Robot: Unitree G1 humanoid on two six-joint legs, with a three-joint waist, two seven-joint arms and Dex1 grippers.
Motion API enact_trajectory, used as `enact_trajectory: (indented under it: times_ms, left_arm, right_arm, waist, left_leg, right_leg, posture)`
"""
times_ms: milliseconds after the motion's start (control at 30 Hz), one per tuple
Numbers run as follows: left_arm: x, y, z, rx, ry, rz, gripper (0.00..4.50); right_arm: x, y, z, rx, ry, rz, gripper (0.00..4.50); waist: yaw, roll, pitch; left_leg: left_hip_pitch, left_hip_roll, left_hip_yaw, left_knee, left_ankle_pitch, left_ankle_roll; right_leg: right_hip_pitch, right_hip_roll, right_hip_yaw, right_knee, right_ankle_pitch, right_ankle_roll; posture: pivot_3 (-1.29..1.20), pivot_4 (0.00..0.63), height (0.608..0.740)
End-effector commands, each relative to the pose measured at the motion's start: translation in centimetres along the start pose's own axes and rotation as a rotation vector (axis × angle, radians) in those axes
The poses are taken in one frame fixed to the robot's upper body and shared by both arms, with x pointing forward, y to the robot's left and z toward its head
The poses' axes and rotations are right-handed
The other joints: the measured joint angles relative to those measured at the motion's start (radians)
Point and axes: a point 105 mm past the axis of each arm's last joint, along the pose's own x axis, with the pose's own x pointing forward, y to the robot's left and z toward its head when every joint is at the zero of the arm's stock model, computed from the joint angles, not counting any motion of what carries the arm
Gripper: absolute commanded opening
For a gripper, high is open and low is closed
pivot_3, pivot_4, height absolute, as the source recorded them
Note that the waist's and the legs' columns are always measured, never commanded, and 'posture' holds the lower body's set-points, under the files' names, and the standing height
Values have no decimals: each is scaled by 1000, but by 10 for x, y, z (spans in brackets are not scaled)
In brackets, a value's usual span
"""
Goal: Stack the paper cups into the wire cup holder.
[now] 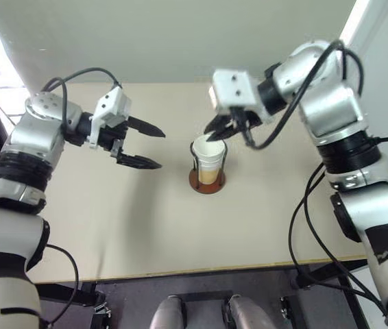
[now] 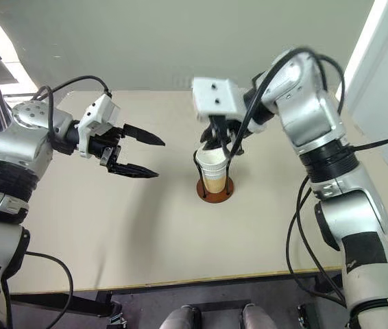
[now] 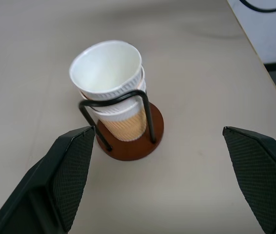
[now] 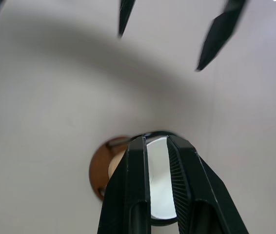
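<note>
Two, perhaps three, small tapered paper cups (image 3: pixel 109 83) nested in one stack, white at rim and inside, tan ribbed wall showing low down; exact count hard to settle from the overlapping rims. Stack seated upright inside the wire cup holder (image 3: pixel 128 139), a round reddish-brown disc base with thin black wire loops rising to just under the top rim. Holder standing near the middle of the pale beige desk (image 1: pixel 125 233), well clear of every edge.

Right end effector (image 1: pixel 229 128) poised just above the stack's far rim, black fingers drawn to a narrow slit. White of the top cup visible through that slit in the right wrist view, yet no pinch on the rim discernible, so contact or grip impossible to confirm. Left end effector (image 1: pixel 141 144) level with the stack and apart from it on the robot's left, fingers spread wide, holding nothing.

Judged near completion: no loose cup on the desk, only a clean withdrawal seemingly left.

Risks from here:
- Fingertip snagging the top rim on the way up, lifting the upper cup back out or dragging the light holder sideways
- Top cup sitting slightly proud, possibly not fully seated; liable to tilt if nudged
- Sweep of the open left fingers toward the loops enough to topple the whole stack
</note>
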Motion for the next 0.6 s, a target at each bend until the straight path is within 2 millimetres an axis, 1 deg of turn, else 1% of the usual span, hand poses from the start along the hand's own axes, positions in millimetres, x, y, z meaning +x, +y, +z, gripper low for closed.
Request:
enact_trajectory:
  times_ms: [33, 67, 133, 200, 233, 267, 300, 333, 367, 433, 500, 600]
  left_arm:
    - [-18, 21, 34, 5, -171, 143, 4500]
    - [-22, 28, 38, -4, -215, 204, 4500]
    - [-30, 37, 40, -38, -285, 303, 4500]
    - [-38, 44, 37, -84, -349, 400, 4500]
    - [-41, 46, 32, -116, -368, 444, 4500]
    - [-42, 45, 23, -155, -374, 474, 4500]
    - [-40, 42, 8, -199, -351, 498, 4500]
    - [-38, 39, -4, -228, -326, 516, 4500]
    - [-35, 34, -16, -257, -303, 525, 4500]
    - [-31, 26, -29, -292, -283, 535, 4500]
    - [-27, 21, -41, -282, -258, 567, 4500]
    - [-30, 25, -58, -276, -253, 700, 4500]
  right_arm:
    - [-39, -5, 11, 137, -160, -176, 570]
    - [-45, -5, 5, 185, -180, -219, 570]
    - [-52, -7, -14, 289, -192, -332, 570]
    - [-58, -8, -38, 386, -190, -454, 570]
    - [-60, -8, -51, 424, -183, -514, 570]
    - [-61, -7, -65, 475, -177, -572, 570]
    - [-61, -6, -80, 521, -172, -629, 570]
    - [-62, -6, -90, 563, -175, -679, 570]
    - [-63, -7, -100, 590, -176, -732, 570]
    - [-63, -8, -111, 610, -179, -796, 570]
    - [-60, -5, -120, 622, -173, -818, 570]
    - [-53, 0, -134, 641, -162, -845, 570]
  waist:
    - [3, -2, 0]
    - [3, -3, -1]
    - [2, -4, -1]
    - [-2, -4, -1]
    - [-3, -4, -1]
    - [-4, -4, -1]
    - [-5, -4, -1]
    - [-5, -3, -1]
    - [-6, -3, -1]
    - [-7, -3, -1]
    - [-7, -5, 0]
    - [-6, -6, 0]
  left_leg:
    - [0, 0, 0, 0, 2, -3]
    - [0, 0, 0, 0, 2, -4]
    - [1, 0, 1, 0, 2, -4]
    - [3, 0, 2, 1, 2, -4]
    - [5, 0, 2, 0, 3, -4]
    - [7, 0, 2, 0, 3, -4]
    - [9, 0, 3, -1, 3, -3]
    - [12, 0, 2, -2, 3, -2]
    - [14, 0, 2, -3, 4, -2]
    - [18, 0, 2, -6, 4, -2]
    - [18, 0, 2, -8, 5, -1]
    - [18, 0, 0, -9, 8, -1]
  right_leg:
    - [0, 0, 0, 0, 0, 0]
    - [1, 0, 0, 0, 0, 0]
    - [2, 0, 0, 0, 0, 0]
    - [3, 0, 1, 0, 0, 1]
    - [5, 0, 2, 0, 1, 2]
    - [6, 0, 2, 0, 1, 3]
    - [7, 0, 3, 1, 2, 5]
    - [9, 0, 3, 1, 6, 13]
    - [11, 0, 3, 2, 6, 13]
    - [12, 1, 3, 3, 7, 14]
    - [11, 1, 3, 3, 7, 14]
    - [12, 2, 2, 4, 8, 14]
  posture:
    - [0, 150, 740]
    - [0, 150, 740]
    - [0, 150, 740]
    - [0, 150, 740]
    - [0, 150, 740]
    - [0, 150, 740]
    - [0, 150, 740]
    - [0, 150, 740]
    - [0, 150, 740]
    - [0, 150, 740]
    - [0, 150, 740]
    - [0, 150, 740]
